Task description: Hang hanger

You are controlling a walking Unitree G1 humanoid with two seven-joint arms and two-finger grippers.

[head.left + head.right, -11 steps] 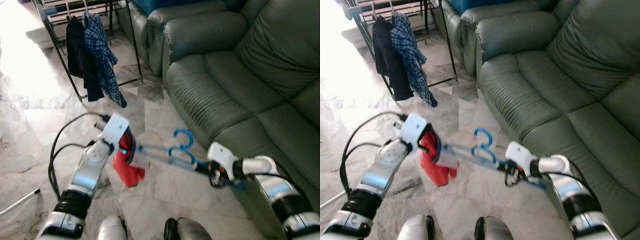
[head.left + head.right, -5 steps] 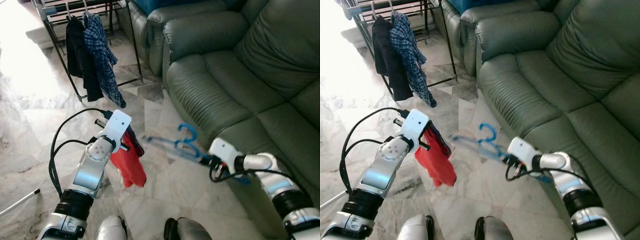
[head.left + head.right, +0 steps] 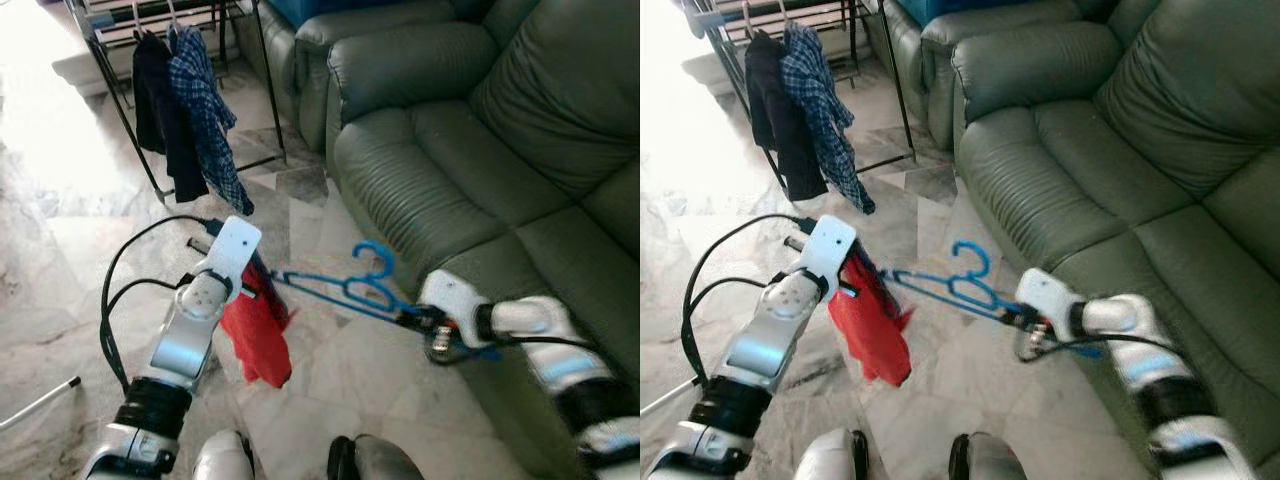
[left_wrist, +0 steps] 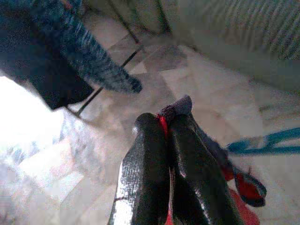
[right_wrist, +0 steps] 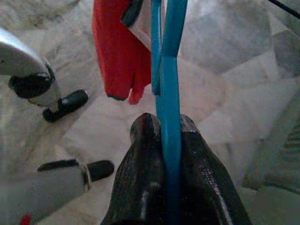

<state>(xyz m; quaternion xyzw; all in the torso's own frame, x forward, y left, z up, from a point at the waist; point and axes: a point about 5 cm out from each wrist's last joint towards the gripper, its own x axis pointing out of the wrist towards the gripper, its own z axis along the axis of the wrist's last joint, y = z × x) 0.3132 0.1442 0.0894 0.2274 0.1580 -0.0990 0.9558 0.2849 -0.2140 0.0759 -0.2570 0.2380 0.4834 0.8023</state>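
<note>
A blue plastic hanger (image 3: pixel 340 290) is held level above the marble floor, with my right gripper (image 3: pixel 408 316) shut on one end of it. Its hook (image 3: pixel 375 262) points up. The hanger's far end reaches the red garment (image 3: pixel 258 335), which has a dark trim and hangs from my left gripper (image 3: pixel 262 290), shut on its top edge. In the left wrist view the fingers (image 4: pixel 154 154) pinch the cloth, with the hanger (image 4: pixel 267 143) beside them. In the right wrist view the gripper (image 5: pixel 164 124) clamps the blue bar, and the red garment (image 5: pixel 115 51) hangs beyond it.
A black clothes rack (image 3: pixel 265 80) stands at the back left, carrying a dark garment (image 3: pixel 155 100) and a blue plaid shirt (image 3: pixel 205 110). A green leather sofa (image 3: pixel 480 150) lines the right side. A black cable (image 3: pixel 120 290) loops from my left arm, and my feet (image 3: pixel 345 460) stand below.
The hanger's free end has swung back toward the left gripper and now meets the red garment. The right arm has shifted a little to the right. The left gripper still holds the garment.
</note>
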